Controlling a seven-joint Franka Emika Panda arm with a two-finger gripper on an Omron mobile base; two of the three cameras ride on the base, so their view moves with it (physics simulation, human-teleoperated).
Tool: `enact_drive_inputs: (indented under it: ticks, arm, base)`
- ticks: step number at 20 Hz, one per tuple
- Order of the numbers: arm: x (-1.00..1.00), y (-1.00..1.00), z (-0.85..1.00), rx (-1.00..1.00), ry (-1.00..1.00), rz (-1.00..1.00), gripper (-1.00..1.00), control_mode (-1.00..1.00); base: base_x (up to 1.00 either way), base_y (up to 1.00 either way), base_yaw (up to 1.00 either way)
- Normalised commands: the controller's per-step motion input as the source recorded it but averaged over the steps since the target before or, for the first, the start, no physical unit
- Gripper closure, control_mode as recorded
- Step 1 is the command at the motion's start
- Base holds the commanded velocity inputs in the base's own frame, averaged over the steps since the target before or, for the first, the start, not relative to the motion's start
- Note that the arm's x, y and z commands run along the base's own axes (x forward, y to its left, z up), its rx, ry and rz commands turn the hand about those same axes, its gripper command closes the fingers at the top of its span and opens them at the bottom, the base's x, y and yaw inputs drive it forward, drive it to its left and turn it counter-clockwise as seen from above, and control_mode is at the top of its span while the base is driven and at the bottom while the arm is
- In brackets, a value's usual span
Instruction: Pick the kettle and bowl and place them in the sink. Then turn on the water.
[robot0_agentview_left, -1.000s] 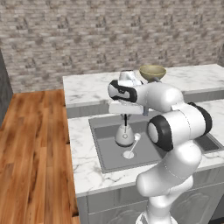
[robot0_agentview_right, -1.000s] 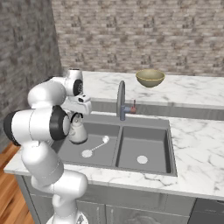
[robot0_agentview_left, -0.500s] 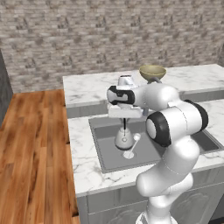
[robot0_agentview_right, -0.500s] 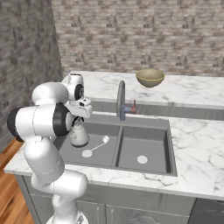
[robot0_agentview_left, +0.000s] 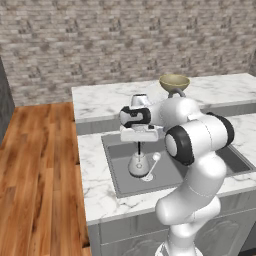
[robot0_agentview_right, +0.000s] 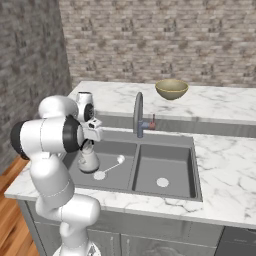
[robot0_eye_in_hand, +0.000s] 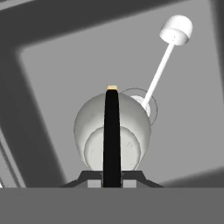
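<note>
From the left base view, my gripper (robot0_agentview_left: 139, 145) sits in the middle of the frame, over the basin of the sink (robot0_agentview_left: 116, 165) nearer the picture's left. The kettle (robot0_agentview_left: 138, 164) hangs or stands low in that basin straight below my hand; I judge I hold it by the top of its handle so it goes down upright, though I cannot tell whether its base touches the bottom. A white long-handled utensil (robot0_agentview_left: 152, 167) lies just beside it. The bowl (robot0_agentview_left: 174, 82) waits at the upper middle on the raised tabletop (robot0_agentview_left: 100, 97) behind the sink, well apart from me and not yet moved.

From the right base view, the kettle (robot0_agentview_right: 89, 160) is at the left of the frame in the left basin of the sink (robot0_agentview_right: 197, 187), with the utensil (robot0_agentview_right: 111, 165) lying next to it. The right basin holds nothing but its drain. The faucet (robot0_agentview_right: 138, 114) stands at centre with no water at its tip. The bowl (robot0_agentview_right: 171, 89) is at the upper middle.

From the hand view, my fingers (robot0_eye_in_hand: 94, 179) are drawn narrow on the black handle (robot0_eye_in_hand: 112, 135), which runs up the middle of the frame over the kettle (robot0_eye_in_hand: 131, 127). The utensil (robot0_eye_in_hand: 168, 48) lies toward the upper right on the basin floor.
</note>
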Motion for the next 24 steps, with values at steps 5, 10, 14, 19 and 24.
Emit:
enact_drive_inputs:
  ticks: [5, 10, 14, 19, 24]
  arm:
    - [0.12, 0.05, -0.33, 0.0, 0.0, 0.0, 1.0, -1.0]
    - [0.18, 0.0, -0.33, 0.0, 0.0, 0.0, 1.0, -1.0]
    - [0.08, 0.0, -0.27, 0.0, 0.0, 0.0, 1.0, -1.0]
    - [0.0, 0.04, -0.15, 0.0, 0.0, 0.0, 1.0, -1.0]
    - [0.0, 0.0, 0.0, 0.0, 0.0, 0.0, 1.0, -1.0]
  base:
    - [0.0, 0.0, 0.0]
    - [0.0, 0.0, 0.0]
    - [0.0, 0.0, 0.0]
    - [0.0, 0.0, 0.0]
    - [0.0, 0.0, 0.0]
